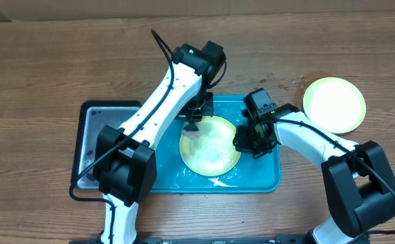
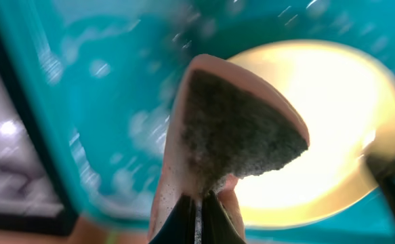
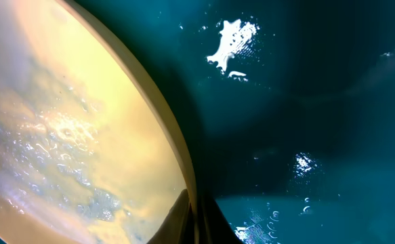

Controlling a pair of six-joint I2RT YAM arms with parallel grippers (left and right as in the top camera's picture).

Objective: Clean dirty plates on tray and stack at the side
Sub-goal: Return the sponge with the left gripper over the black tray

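A pale yellow-green plate, wet and foamy, lies in the turquoise tray. My left gripper hangs over the plate's upper left edge, shut on a pink sponge whose dark scrubbing side faces the camera. In the left wrist view the plate glows behind the sponge above the tray, and the left gripper pinches the sponge's lower end. My right gripper is shut on the plate's right rim. In the right wrist view the right gripper clamps the rim of the soapy plate over the wet tray. A second pale yellow-green plate rests on the table at the right.
A smaller black tray sits against the turquoise tray's left side, partly under the left arm. Water drops mark the wooden table near the second plate. Both arm bases stand at the front edge.
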